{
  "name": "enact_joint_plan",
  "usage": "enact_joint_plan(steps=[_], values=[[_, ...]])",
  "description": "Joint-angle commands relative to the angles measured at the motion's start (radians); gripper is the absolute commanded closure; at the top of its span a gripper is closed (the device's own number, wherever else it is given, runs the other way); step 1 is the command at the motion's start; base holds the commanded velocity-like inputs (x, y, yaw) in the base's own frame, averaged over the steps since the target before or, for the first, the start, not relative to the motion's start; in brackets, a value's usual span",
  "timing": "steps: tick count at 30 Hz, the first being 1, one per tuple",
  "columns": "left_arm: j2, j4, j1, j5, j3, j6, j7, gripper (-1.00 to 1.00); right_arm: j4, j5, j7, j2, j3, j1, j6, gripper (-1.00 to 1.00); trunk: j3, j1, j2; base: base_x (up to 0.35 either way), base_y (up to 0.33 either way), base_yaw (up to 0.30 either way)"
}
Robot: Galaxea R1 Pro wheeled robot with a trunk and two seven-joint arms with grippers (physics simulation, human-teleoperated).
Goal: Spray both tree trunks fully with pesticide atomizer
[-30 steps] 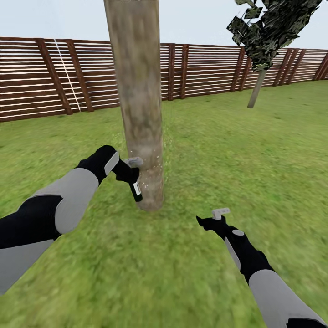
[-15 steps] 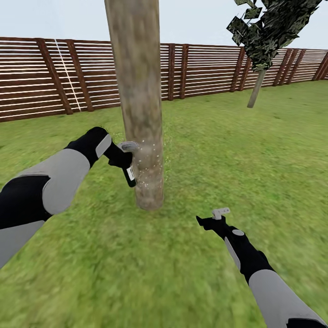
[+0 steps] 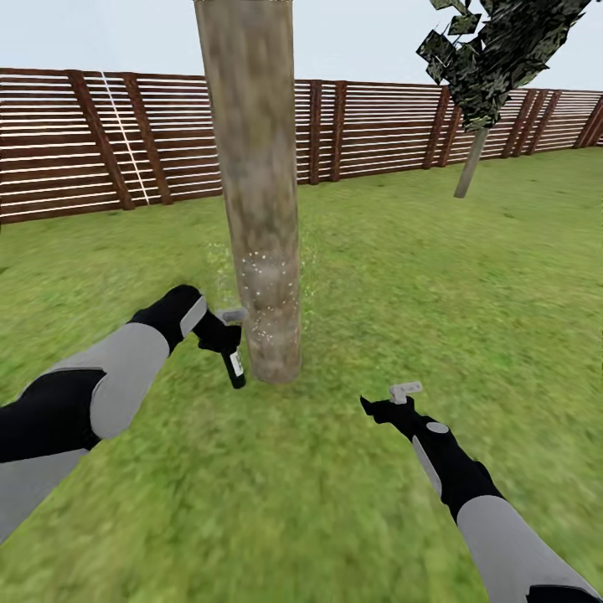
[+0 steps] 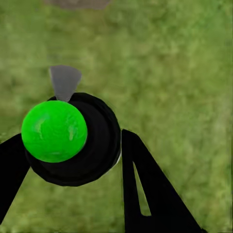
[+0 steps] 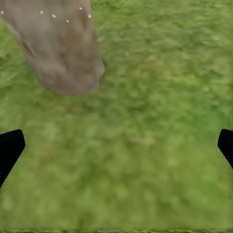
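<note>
Left gripper dropped lower since half-second ago, clamped on pesticide atomizer. We judge spraying of tree trunk underway; next, cover upper bark. Right gripper spread wide, empty.

Tree trunk: rough mottled bark, beige-grey, matt; small white specks on lower part. Lawn: matt green grass, blotchy texture. Fence: brown wooden slats, matt, darker posts. Pesticide atomizer: smooth black body like plastic, white patch; in left wrist view, glossy bright green round cap on it. Left gripper: matt black, with flat grey mount on top. Right gripper: same black and grey finish. Arm shells: smooth grey and black.
</note>
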Motion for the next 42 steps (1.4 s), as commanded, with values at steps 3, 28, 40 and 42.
enact_joint_plan(steps=[3, 28, 40, 42], values=[[0.007, -0.004, 0.096, 0.001, 0.005, -0.027, -0.015, 1.0, 0.0, 0.004, 0.005, 0.0, 0.0, 0.0, 0.005, -1.0, -0.001, -0.001, 0.0, -0.337, 0.0, 0.0], [0.164, -0.319, 0.571, -0.613, -0.095, -0.757, -0.817, 1.0, -0.021, 0.007, 0.304, 0.005, 0.185, -0.001, 0.046, -1.0, -0.001, -0.001, 0.0, -0.119, 0.0, 0.0], [0.168, -0.332, 0.569, -0.721, -0.222, -0.811, -1.016, 1.0, -0.102, 0.009, 0.606, 0.004, 0.34, -0.004, 0.117, 1.0, -0.001, -0.001, 0.0, 0.0, 0.0, 0.0], [0.163, -0.332, 0.569, -0.733, -0.225, -0.846, -1.034, 1.0, -0.125, 0.009, 0.607, 0.002, 0.342, -0.005, 0.117, 1.0, -0.001, -0.001, 0.0, 0.0, 0.0, 0.0]])
